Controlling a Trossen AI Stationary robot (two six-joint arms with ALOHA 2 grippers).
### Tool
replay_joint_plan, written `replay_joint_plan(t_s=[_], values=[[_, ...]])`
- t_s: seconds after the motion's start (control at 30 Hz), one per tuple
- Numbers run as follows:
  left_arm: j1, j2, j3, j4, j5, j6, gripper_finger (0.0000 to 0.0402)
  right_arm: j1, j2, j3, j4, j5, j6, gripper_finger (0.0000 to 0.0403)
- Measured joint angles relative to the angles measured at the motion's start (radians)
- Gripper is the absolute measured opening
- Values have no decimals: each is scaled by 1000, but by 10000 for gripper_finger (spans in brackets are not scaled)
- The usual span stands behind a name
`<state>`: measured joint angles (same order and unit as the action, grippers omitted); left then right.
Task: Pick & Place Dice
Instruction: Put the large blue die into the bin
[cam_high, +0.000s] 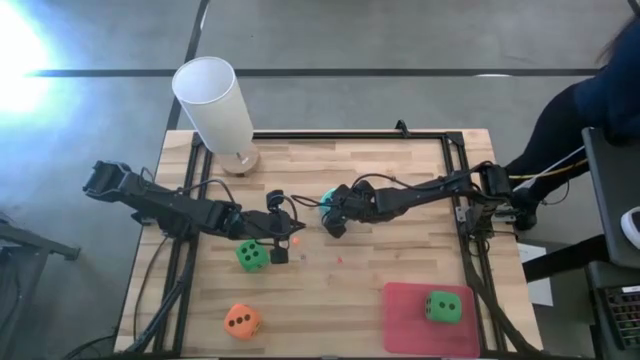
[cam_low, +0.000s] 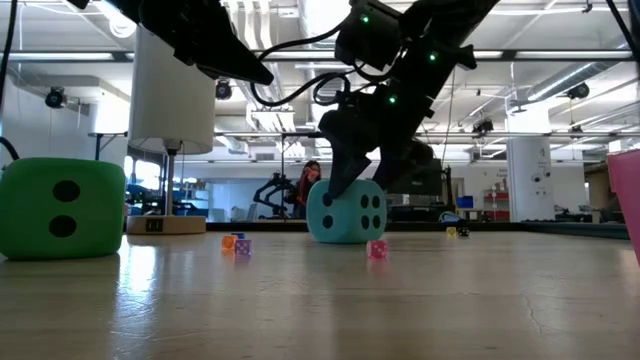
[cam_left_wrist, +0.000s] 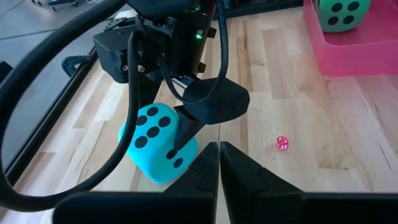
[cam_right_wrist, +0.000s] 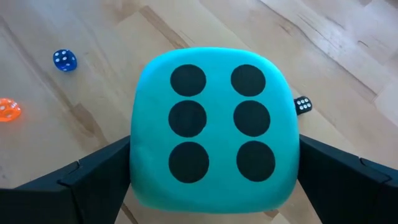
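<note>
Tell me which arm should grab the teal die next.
Right. Its gripper already straddles the teal die, open fingers on both sides. The left gripper is shut and merely faces it.

R arm reaches in from the table's 3 o'clock edge toward centre, wrist pitched down. R gripper (cam_high: 331, 212) sits a little above the tabletop, fingers (cam_right_wrist: 93, 177) spread wide, one on each flank of the teal die (cam_right_wrist: 214, 127), not visibly pressing in. L arm comes from 9 o'clock, stretched toward centre. L gripper (cam_left_wrist: 219, 158) at about 8 o'clock of the R gripper, fingertips together, nothing between them.
</note>
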<state>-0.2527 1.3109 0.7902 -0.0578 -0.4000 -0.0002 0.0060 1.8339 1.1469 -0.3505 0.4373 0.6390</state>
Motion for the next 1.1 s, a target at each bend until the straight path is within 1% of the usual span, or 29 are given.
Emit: replay_joint_plan(t_s=[0.1,0.27,0.37,0.57,0.87,1.1], values=[[0,0,0,0,0,0,19,0,0,-4,1,8,10,384],[0,0,0,0,0,0,19,0,0,-5,1,8,16,340],[0,0,0,0,0,0,19,3,0,-5,-4,12,45,328],[0,0,0,0,0,0,19,3,-2,-5,-8,12,57,326],[0,0,0,0,0,0,19,5,-10,-6,-33,1,20,325],[0,0,0,0,0,0,19,19,-15,-6,-55,-3,24,325]])
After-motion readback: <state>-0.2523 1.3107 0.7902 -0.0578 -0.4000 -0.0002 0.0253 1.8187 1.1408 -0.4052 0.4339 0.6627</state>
